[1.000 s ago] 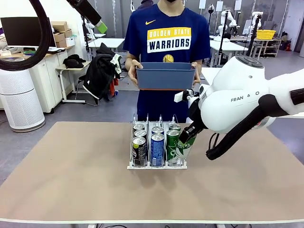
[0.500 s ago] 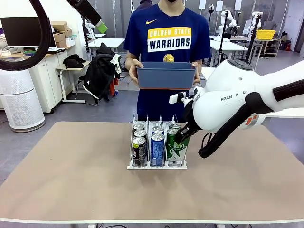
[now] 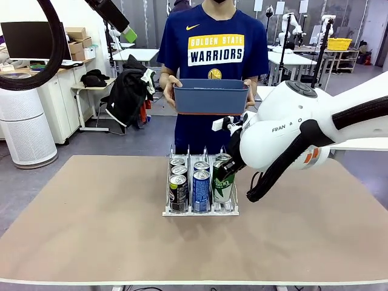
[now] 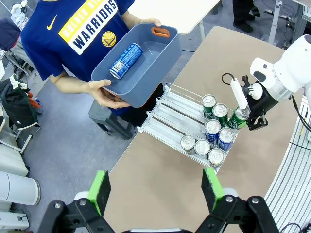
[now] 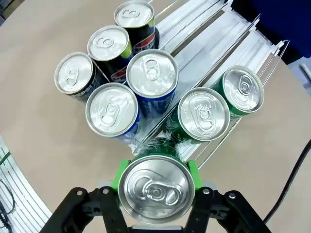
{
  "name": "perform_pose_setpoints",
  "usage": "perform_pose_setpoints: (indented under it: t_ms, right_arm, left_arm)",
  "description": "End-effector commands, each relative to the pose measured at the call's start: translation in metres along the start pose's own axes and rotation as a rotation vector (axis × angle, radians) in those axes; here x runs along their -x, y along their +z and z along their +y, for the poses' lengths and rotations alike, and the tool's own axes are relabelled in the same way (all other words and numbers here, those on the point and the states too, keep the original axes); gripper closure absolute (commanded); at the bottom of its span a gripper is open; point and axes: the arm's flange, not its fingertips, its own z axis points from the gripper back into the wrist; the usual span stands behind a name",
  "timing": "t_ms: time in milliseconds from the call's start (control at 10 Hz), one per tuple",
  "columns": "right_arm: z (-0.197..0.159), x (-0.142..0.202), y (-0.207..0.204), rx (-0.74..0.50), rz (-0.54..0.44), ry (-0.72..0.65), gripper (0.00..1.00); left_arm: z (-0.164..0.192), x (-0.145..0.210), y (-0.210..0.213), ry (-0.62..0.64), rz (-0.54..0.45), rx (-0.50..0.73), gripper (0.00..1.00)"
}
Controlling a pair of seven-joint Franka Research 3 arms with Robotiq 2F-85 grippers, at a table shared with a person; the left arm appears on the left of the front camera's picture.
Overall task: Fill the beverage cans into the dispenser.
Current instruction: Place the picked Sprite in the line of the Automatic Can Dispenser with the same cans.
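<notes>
Tan counter (image 3: 91,236) surface carries the dispenser (image 4: 170,109) at the middle of its far edge. Its three lanes run from the robot's side toward the person (image 3: 212,48) standing at the far side.

Lane contents, seen from the front:
- Left lane: three black cans (image 3: 177,193).
- Middle lane: two blue cans (image 3: 200,189).
- Right lane: two green cans (image 5: 204,114).

All of these stand upright, grouped at the end nearest the robot. The far part of each lane is bare.

Right gripper (image 5: 156,180): the fingers are closed on a third green can (image 5: 155,187), with the green pads (image 5: 118,175) pressed against opposite sides of its body just below the top. This can is at the near end of the right lane, just in front of the two green cans there. Whether its base rests on the lane floor cannot be told.

Left gripper (image 4: 155,189): it hangs high above the counter, fingers spread wide with nothing between them.

The person holds a blue-grey bin (image 3: 211,97) in both hands (image 3: 170,85) beyond the counter's far edge, well apart from the dispenser. One blue can (image 4: 126,60) lies on its side inside the bin.
</notes>
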Motion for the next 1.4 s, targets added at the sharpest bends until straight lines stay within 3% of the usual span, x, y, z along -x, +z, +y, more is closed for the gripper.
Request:
perform_pose_setpoints:
  t_ms: [0, 300, 900, 1300]
  right_arm:
    - [-0.013, -0.019, -0.006, 0.039, -0.088, 0.004, 0.42]
    - [-0.022, -0.022, -0.022, 0.01, 0.027, 0.01, 0.42]
    - [-0.036, -0.013, -0.04, -0.063, 0.166, -0.005, 0.42]
    - [-0.028, -0.005, -0.04, -0.047, 0.152, -0.026, 0.42]
  left_arm:
    - [0.0, 0.002, 0.0, 0.003, 0.004, -0.001, 0.0]
    - [0.0, 0.002, 0.0, 0.003, 0.004, -0.001, 0.0]
    - [0.0, 0.002, 0.0, 0.003, 0.004, -0.001, 0.0]
    - [0.0, 0.002, 0.0, 0.003, 0.004, -0.001, 0.0]
